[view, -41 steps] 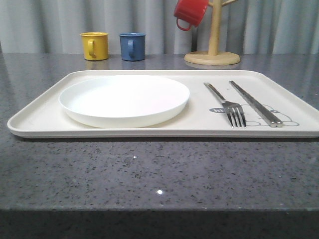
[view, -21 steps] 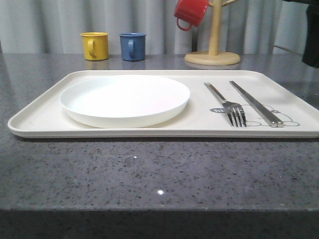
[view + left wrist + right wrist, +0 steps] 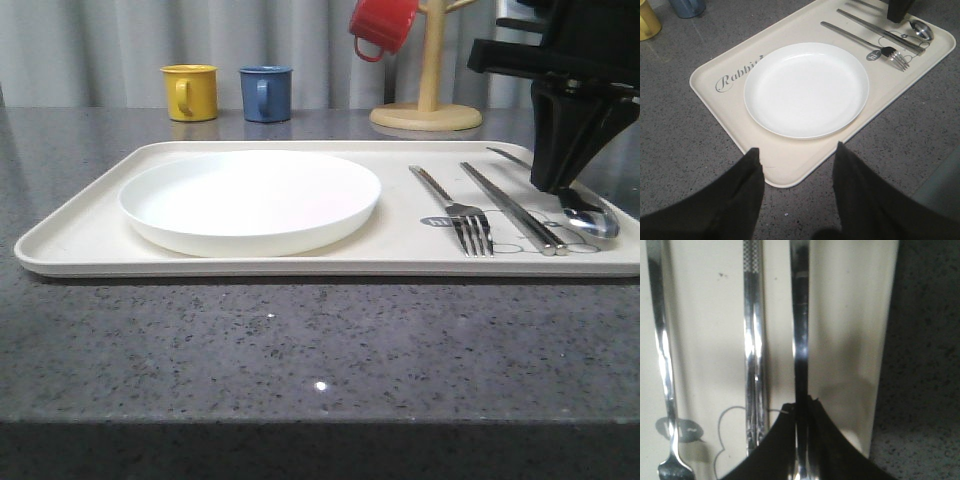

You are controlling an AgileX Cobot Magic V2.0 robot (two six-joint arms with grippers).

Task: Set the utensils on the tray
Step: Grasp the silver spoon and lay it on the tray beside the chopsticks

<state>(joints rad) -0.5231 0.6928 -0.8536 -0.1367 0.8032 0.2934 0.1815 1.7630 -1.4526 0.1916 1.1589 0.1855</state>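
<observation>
Three utensil items lie on the cream tray [image 3: 300,262], all to the right of the round white plate [image 3: 250,200], which serves as landmark. Nearest the plate: one fork [image 3: 455,212], tines toward the camera. Next out: one pair of chopsticks [image 3: 512,207], the two sticks touching side by side. Farthest from the plate, near the tray's right rim: one spoon [image 3: 588,218], bowl toward the camera, handle running back.

Right end effector [image 3: 562,180] stands over the spoon handle. In the right wrist view the fingers [image 3: 775,445] are pressed together on the spoon handle [image 3: 800,340], so it pinches the spoon; my guess is the grip is kept to line the spoon up parallel with the chopsticks before letting go. Whether the bowl bears fully on the tray I cannot tell.

Left end effector [image 3: 796,165] hovers at the tray's near corner, on the plate's side, fingers spread, holding nothing; likely parked out of the way.

Beyond the tray, behind the plate on the table [image 3: 300,350]: one yellow mug [image 3: 190,92], one blue mug [image 3: 266,93], one red mug [image 3: 382,26] hung on a wooden mug tree [image 3: 427,110].
</observation>
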